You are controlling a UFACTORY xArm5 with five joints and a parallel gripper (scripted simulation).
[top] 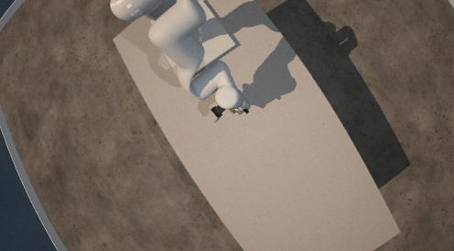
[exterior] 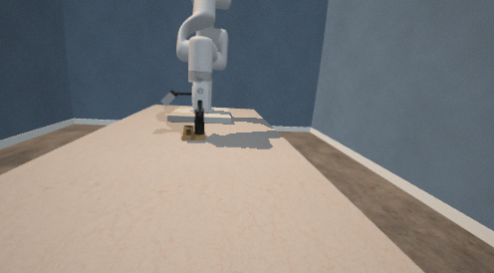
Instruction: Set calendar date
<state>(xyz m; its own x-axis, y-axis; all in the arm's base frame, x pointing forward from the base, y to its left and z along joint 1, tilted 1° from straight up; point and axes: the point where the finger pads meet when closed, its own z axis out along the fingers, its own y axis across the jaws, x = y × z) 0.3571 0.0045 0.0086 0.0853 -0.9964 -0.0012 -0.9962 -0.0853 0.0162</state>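
The small wooden calendar tray (exterior: 193,136) stands on the table in front of the arm's base. In the exterior view its left cube (exterior: 188,132) shows a dark digit that is too small to read. My gripper (exterior: 199,126) points straight down into the right half of the tray. It is shut on the right cube, which its black fingers mostly hide. In the overhead view the white wrist covers the tray, and only bits of the gripper (top: 232,111) show at its rim. I cannot tell whether the held cube touches the tray floor.
The arm's flat white base plate (exterior: 199,116) lies just behind the tray, at the table's far end. A small grey fixture (exterior: 169,97) sticks out to the left of the arm. The long table runs on toward the near camera.
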